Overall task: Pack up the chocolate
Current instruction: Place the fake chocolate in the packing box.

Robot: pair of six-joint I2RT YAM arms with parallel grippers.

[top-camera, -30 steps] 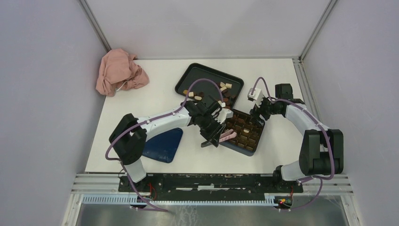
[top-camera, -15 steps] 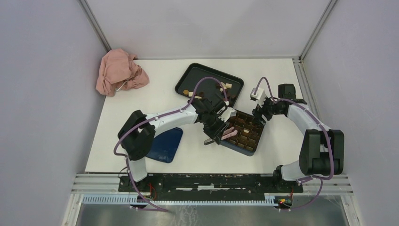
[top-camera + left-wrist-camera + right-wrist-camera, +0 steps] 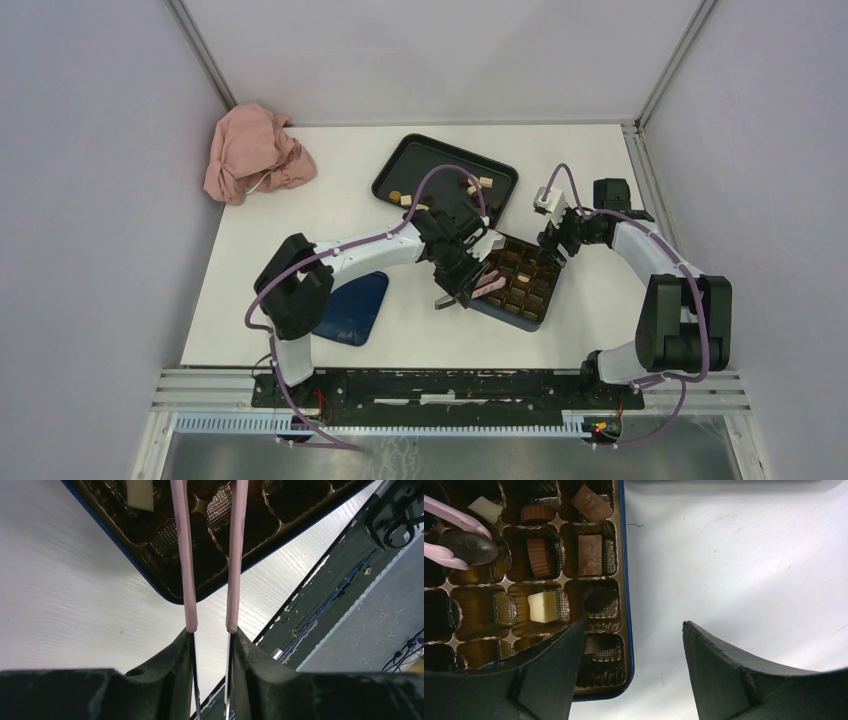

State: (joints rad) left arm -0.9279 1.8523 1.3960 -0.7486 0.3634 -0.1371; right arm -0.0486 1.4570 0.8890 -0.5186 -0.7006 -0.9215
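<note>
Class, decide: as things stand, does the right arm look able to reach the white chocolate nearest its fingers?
Probably yes: the right gripper hangs open over the box rim, the white chocolate lies uncovered close by, and the pink tongs sit farther off.

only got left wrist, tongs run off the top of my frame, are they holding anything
Observer: yes, the right wrist view shows the pink tongs pinching a dark oval chocolate over a cell of the box.
Operator: is the right gripper in the way
Observer: no, the right gripper is open and empty at the box's edge, apart from the tongs.
</note>
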